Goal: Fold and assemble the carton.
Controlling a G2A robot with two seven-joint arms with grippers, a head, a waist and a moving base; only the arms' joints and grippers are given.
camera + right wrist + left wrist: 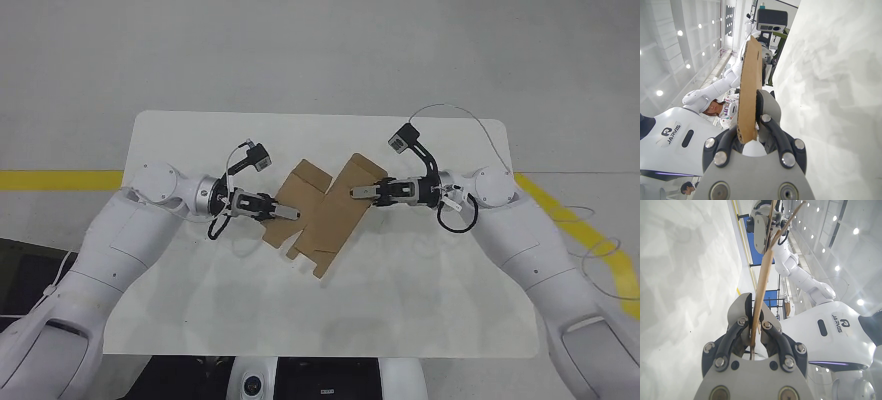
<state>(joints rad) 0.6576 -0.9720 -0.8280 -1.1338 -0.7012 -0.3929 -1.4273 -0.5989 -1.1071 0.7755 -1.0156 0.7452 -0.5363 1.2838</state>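
Holding the carton [318, 215] with the right gripper while the left lets go, over the middle of the white table [200, 300]. It is a flat brown corrugated blank, not yet folded into a box, and from above it sits askew, with small tabs along the edge nearest my body.

Left gripper [290, 213]: just opening around the carton's left edge. In my left wrist view the left gripper [753, 308] has one pad on each side of the sheet, and the carton [762, 275] runs away from it edge-on as a thin brown strip. One finger [742, 308] sits between the card and the tabletop (so that edge, at least, is off the surface).

Right gripper [358, 192]: closed on the opposite side, near the far right corner of the blank. In my right wrist view the right gripper [753, 113] pinches the card. The fluted edge of the carton [749, 85] is plain to see, and it hides one finger; the other finger [770, 108] presses against the face toward the table.

The two grippers face each other across the sheet, well apart, with the carton spanning the gap between them. From the left wrist, the right gripper [762, 228] shows at the far end of the strip, where the card splits into two thin layers at slightly different angles.
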